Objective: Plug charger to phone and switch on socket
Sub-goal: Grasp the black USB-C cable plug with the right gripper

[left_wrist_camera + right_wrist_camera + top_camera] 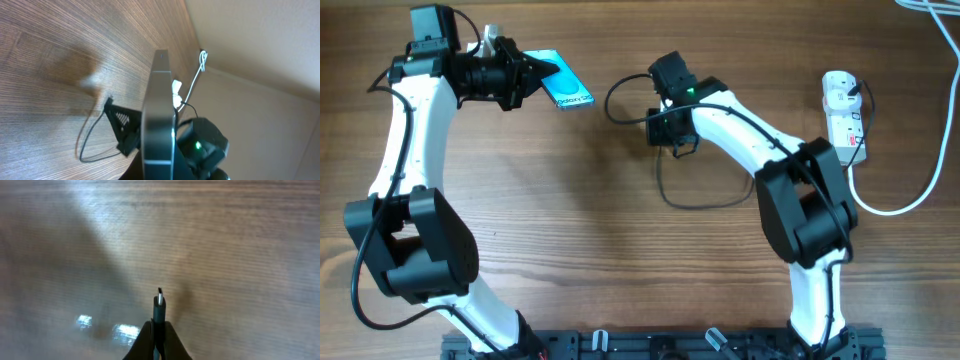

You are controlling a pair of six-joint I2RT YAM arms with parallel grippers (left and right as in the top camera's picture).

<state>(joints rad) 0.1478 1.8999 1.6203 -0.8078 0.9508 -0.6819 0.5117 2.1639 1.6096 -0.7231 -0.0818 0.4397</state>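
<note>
Table [620, 280], left arm [405, 130] outstretched, phone [570, 88]; right arm [740, 130], charger [159, 307]

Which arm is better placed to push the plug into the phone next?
Right. The right pincer grips the charger with the plug tip sticking out free, while the left pincer is busy holding the phone.

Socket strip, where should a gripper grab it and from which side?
Probably take the socket across its two long sides at mid-length, coming down from above: it lies flat and narrow, with its white cord off one end.
</note>
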